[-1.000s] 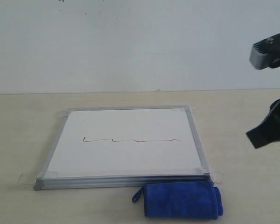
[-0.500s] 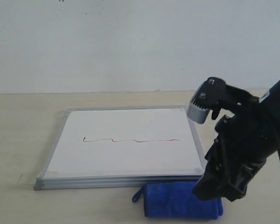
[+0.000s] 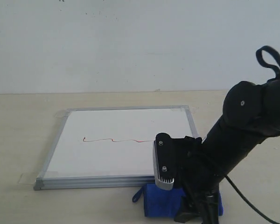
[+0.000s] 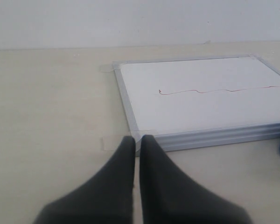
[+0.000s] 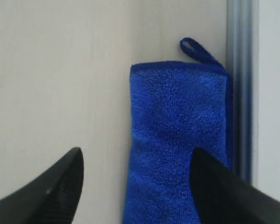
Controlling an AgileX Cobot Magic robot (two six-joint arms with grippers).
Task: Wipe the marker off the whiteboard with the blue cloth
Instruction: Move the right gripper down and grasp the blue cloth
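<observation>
Where a pale tabletop [image 3: 18, 140] meets a plain white wall [image 3: 130, 42], the whiteboard [image 3: 112, 158] lies flat at the centre of the table, its silver-grey frame square to the near edge. The black right arm [image 3: 242, 135] reaches down from the right of the exterior view over the board's near right corner. A grey camera housing [image 3: 162, 163] on its wrist hides part of the near frame rail.

Under the arm lies the blue cloth [image 3: 158, 203], a soft roll resting on the table along the outside of the board's near frame rail. The right wrist view shows it running parallel to the rail and close against it. Whether the two touch cannot be told.

The right gripper [image 5: 135, 156] hangs above the cloth with its jaws spread wide. One finger is over bare table beside the roll and the other is over the fabric near the rail. Nothing is between them but air and the cloth below, and contact cannot be judged. The left gripper [image 4: 136, 140] has its jaws pressed together, empty, with the tips in the air well short of the board.

The marker [image 4: 214, 90], a thin wavy red-brown line, crosses the middle of the white surface. In the exterior view its right end runs behind the camera housing. A small loop [image 5: 198, 50] sticks out from the cloth's end, and clear tape tabs [image 4: 113, 142] hold the board's corners.
</observation>
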